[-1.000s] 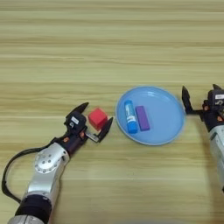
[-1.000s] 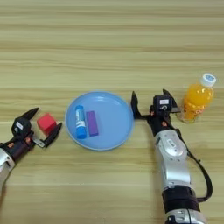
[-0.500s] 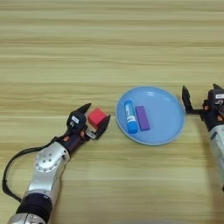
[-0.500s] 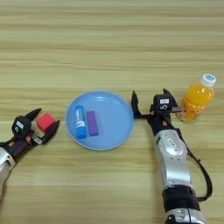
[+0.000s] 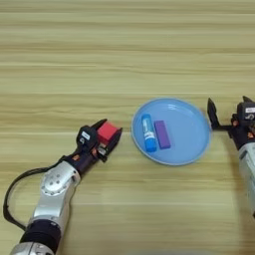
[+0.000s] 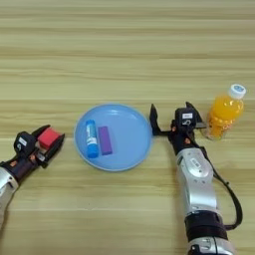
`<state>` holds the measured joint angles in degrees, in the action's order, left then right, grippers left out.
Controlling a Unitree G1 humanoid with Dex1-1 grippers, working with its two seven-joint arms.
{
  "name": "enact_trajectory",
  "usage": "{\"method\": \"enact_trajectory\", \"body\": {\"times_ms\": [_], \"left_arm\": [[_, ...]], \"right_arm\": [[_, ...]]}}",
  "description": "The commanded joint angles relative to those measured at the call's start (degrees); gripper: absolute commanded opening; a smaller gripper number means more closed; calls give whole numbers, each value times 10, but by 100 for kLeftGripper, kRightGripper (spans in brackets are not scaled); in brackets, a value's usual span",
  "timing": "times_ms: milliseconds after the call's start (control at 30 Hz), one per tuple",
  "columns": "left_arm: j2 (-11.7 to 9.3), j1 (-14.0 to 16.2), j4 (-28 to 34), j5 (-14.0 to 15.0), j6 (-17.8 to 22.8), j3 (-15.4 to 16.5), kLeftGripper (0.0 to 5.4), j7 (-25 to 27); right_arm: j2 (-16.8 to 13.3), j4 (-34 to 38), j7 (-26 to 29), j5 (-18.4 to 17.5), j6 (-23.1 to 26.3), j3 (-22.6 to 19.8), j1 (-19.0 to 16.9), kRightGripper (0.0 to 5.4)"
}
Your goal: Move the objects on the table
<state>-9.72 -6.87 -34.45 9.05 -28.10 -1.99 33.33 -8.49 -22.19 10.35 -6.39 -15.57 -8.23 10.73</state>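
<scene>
The red cube [image 5: 106, 131] rests on the table [image 5: 124, 60], just left of the light-blue plate [image 5: 194, 130]. My left gripper [image 5: 108, 135] reaches in from the lower left and is shut on the cube, one black finger on each side. Inside the plate, the blue tube with a white band [image 5: 148, 133] and the flat purple bar [image 5: 162, 134] lie side by side. At the plate's right rim my right gripper [image 6: 173, 115] stands open with nothing between its fingers.
An orange juice bottle with a white cap [image 6: 224, 112] stands upright just right of my right gripper. A black cable [image 5: 15, 191] loops out beside my left forearm.
The left gripper's fingers have closed in from wide open onto the red cube. The right arm, the plate and the two things on it have not moved.
</scene>
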Motion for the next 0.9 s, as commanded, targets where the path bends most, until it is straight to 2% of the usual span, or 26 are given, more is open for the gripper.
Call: {"method": "enact_trajectory", "body": {"times_ms": [33,267,467,667,800,900], "left_arm": [[2,3,-6,-4,4,0,238,0],[11,2,10,-3,5,-5,228,1],[43,-31,70,6,27,-20,228,0],[59,-58,103,4,57,-26,228,-11],[86,-86,109,1,73,-46,227,-9],[113,-112,70,-8,76,-70,227,1]], "right_arm": [[-1,0,-2,-4,5,-2,8,540],[-1,0,-2,-3,6,-2,8,540],[0,-12,-3,-1,2,-1,15,540],[3,-13,-5,0,1,1,17,540],[3,-20,-5,0,0,1,21,540],[6,-20,-9,2,-1,2,24,540]]}}
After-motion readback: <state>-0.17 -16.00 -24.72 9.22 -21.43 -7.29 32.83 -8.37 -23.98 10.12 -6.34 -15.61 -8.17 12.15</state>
